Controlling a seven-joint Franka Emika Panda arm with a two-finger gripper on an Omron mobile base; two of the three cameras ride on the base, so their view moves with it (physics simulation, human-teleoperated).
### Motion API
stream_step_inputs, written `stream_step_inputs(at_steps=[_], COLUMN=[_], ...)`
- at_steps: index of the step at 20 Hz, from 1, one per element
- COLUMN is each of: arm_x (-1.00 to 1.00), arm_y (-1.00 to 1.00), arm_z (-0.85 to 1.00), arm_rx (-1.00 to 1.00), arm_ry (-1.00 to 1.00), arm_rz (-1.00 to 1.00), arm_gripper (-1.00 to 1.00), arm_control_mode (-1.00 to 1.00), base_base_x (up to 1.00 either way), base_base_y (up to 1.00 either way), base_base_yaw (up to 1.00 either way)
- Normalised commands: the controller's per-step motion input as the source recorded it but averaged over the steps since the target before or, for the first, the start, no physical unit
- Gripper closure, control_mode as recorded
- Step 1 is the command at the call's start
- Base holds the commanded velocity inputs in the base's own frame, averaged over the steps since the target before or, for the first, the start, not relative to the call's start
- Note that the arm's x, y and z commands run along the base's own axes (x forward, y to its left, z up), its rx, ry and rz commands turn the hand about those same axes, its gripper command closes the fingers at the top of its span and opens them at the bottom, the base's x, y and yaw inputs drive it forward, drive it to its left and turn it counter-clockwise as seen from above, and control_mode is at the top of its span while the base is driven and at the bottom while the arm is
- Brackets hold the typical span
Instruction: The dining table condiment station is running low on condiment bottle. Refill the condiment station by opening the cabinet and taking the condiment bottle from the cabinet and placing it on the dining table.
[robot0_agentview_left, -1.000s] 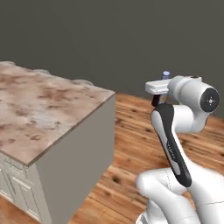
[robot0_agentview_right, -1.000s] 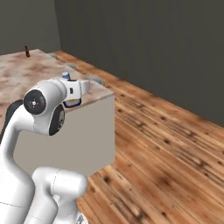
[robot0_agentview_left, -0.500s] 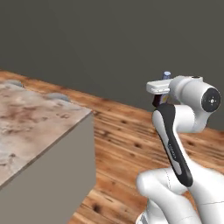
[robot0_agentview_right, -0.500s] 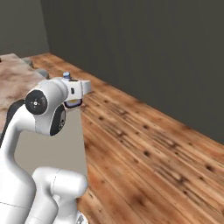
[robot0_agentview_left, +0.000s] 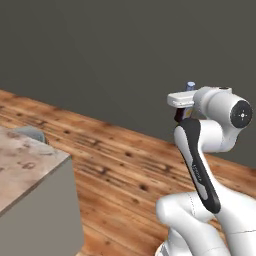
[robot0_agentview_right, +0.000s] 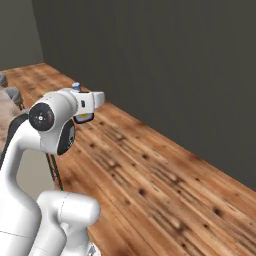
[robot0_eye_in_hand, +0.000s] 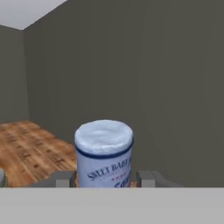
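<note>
Gripper (robot0_eye_in_hand: 105, 179) is grasping the condiment bottle (robot0_eye_in_hand: 104, 153), carried high above the wooden floor (robot0_agentview_right: 165, 175).

In the hand view, the two fingertips (robot0_eye_in_hand: 63, 178) are pressing against either side of the bottle, whose pale blue cap is pointing up and whose light label is showing printed lettering. In the left base view, the bottle's cap (robot0_agentview_left: 190, 86) is projecting above the white hand, with the dark bottle body showing just beneath it. In the right base view, the cap (robot0_agentview_right: 76, 86) is likewise showing above the hand. A marble-topped block (robot0_agentview_left: 25, 165) is standing at lower left of the left base view, well apart from the gripper. A dark grey wall (robot0_agentview_left: 100, 55) is filling the background.
</note>
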Motion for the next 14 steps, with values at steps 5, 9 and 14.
stream_step_inputs(at_steps=[5,9,14], arm_x=[0.0,0.0,0.0], arm_y=[0.0,0.0,0.0], arm_z=[0.0,0.0,0.0], arm_rx=[0.0,0.0,0.0], arm_ry=[0.0,0.0,0.0], arm_rz=[0.0,0.0,0.0], arm_gripper=[1.0,1.0,1.0], arm_control_mode=[1.0,1.0,1.0], base_base_x=[1.0,1.0,1.0], base_base_y=[-1.0,-0.72,-0.17], base_base_yaw=[0.01,0.04,0.06])
